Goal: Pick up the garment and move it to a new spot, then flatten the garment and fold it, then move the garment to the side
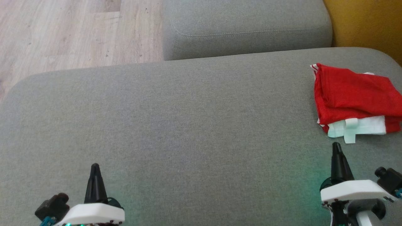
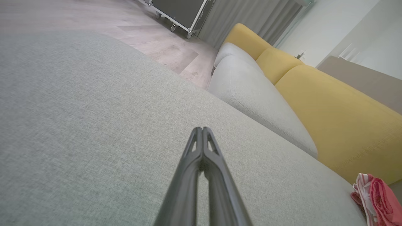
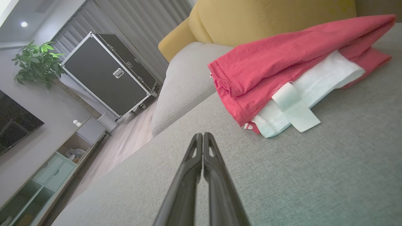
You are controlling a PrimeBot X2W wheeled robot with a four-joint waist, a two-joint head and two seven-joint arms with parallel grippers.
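Shut and empty, the left gripper [image 1: 95, 166] sits at the lower left of the head view, its two dark fingers pressed together into a single point over a wide grey seat cushion [image 1: 188, 125]. The right gripper [image 1: 336, 145] sits at the lower right, its fingers pressed together in the same way and holding nothing.

A folded red garment [image 1: 351, 94] lies on the right side of this cushion, toward its far edge, partly cut off by the right border of the head view. White fabric and a loose white tab stick out from under its near edge, and a red-and-white striped trim shows at its far left corner. The right gripper's tip points at this white edge and stops just short of it, not touching. The left gripper is well apart from the garment.

Beyond the cushion lies a second grey cushion [image 1: 245, 28], with a mustard-yellow backrest [image 1: 367, 25] to its right and pale wood flooring [image 1: 62, 31] to its left. In the right wrist view, a black flight case [image 3: 106, 75] on wheels stands against grey curtains [image 3: 141, 28], beside a leafy green plant [image 3: 36, 62].
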